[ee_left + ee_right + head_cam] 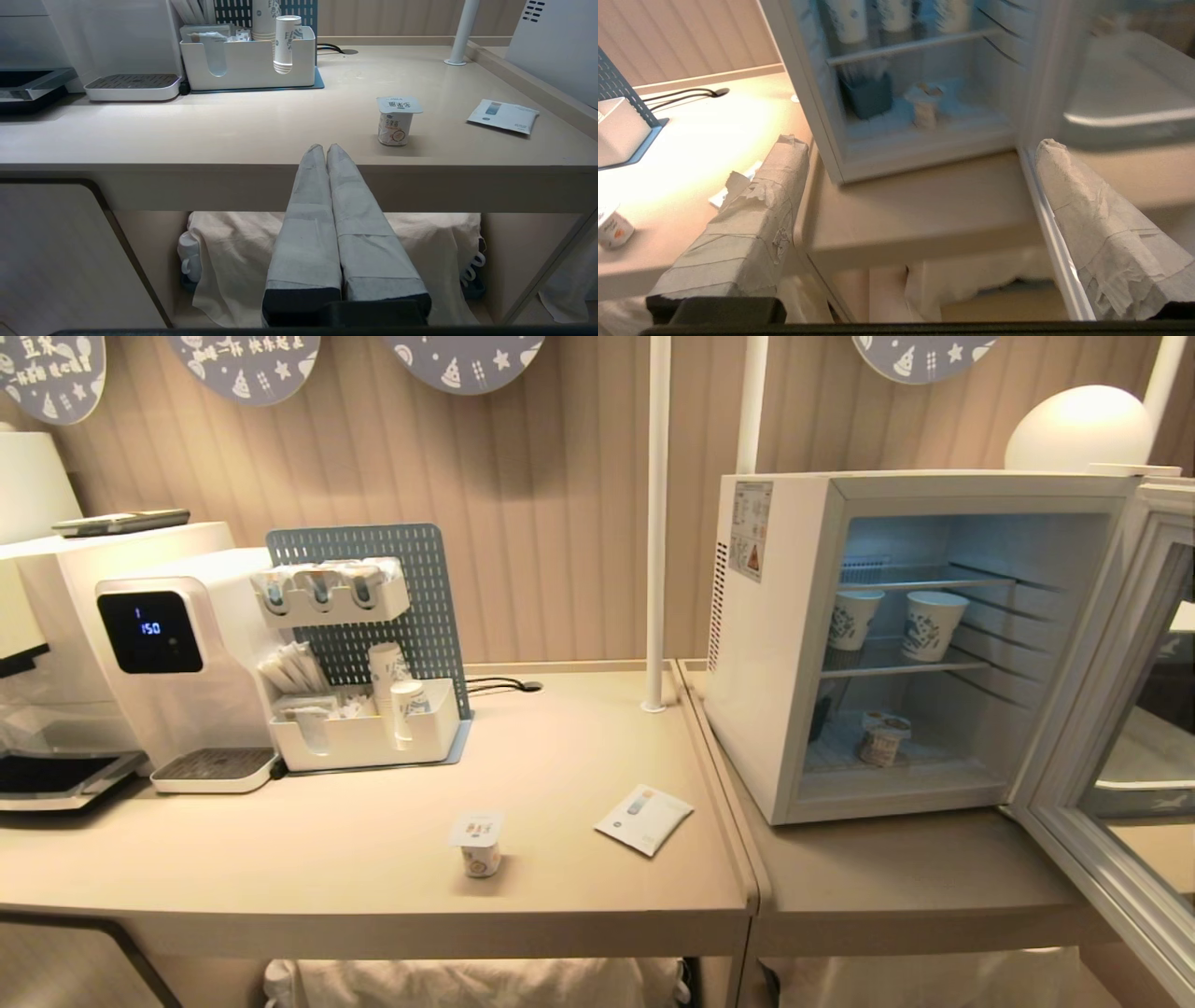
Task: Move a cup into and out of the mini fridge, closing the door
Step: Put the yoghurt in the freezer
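The mini fridge (775,644) stands on the right-hand table with its door (1088,691) swung wide open to the right. One small foil-lidded cup (481,845) sits on the left table near the front edge. A similar cup (882,739) rests on the fridge floor. Neither gripper shows in the head view. My right gripper (920,142) is open and empty, low in front of the table edge and facing the open fridge (808,70). The door's lower edge (1057,242) runs beside one finger. My left gripper (324,147) is shut and empty, parked below the table's front edge, left of the table cup (395,121).
Three paper cups (854,616) (932,623) stand on the fridge's middle shelf, and a blue container (868,95) on its floor. A white packet (644,817) lies near the table cup. A water dispenser (177,653), a pegboard organiser (364,709) and a white pole (656,523) stand further back.
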